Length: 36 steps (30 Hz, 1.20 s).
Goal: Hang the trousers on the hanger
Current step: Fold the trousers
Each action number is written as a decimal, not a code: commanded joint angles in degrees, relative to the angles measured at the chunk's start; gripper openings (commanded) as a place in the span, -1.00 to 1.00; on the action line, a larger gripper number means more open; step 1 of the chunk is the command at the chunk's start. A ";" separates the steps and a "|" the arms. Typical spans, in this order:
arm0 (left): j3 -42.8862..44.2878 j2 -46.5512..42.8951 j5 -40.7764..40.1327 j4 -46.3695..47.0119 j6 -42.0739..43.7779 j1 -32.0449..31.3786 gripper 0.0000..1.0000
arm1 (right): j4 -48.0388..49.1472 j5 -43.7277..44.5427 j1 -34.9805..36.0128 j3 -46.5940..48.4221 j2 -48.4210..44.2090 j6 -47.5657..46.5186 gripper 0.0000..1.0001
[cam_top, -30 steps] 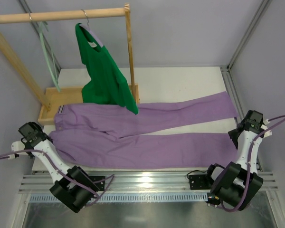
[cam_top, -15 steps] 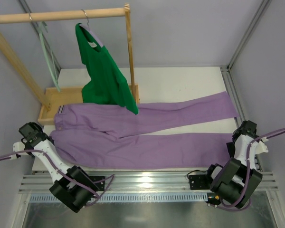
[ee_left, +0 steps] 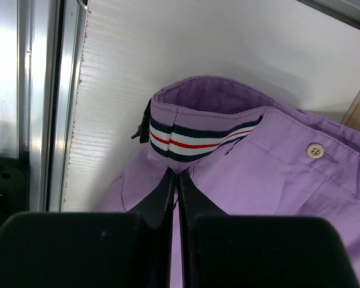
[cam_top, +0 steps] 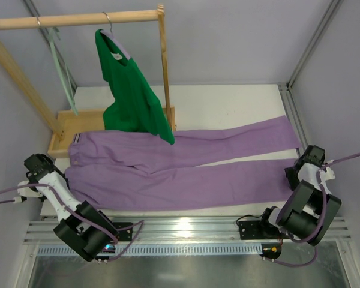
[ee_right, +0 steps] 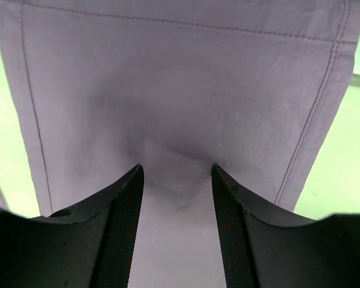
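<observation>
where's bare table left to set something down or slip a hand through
Biggest bare patch: the table behind the trousers, right of the green top. A thin wedge lies between the two legs. Crowded: the rack base by the waistband, at the left pincer, and the near leg's end under the right pincer.

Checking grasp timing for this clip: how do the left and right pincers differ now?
The left pincer is shut on fabric just below the striped waistband; the right pincer is about half open. The left sits at the waist end of the trousers; the right is at a leg hem, with fabric bunching between its fingers. Both are in contact with the trousers.
</observation>
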 commanded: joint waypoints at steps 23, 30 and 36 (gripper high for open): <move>4.48 3.87 -1.36 -0.11 2.19 -0.66 -0.99 | -2.66 2.85 -8.46 3.18 -2.25 -9.02 0.11; 4.66 3.25 -1.10 0.07 2.71 -0.66 -0.99 | 2.62 1.09 -10.06 1.94 1.88 -9.02 0.09; 5.09 3.43 0.93 -0.28 1.92 -0.66 -0.99 | 4.30 2.05 -9.98 1.06 4.25 -6.82 -0.01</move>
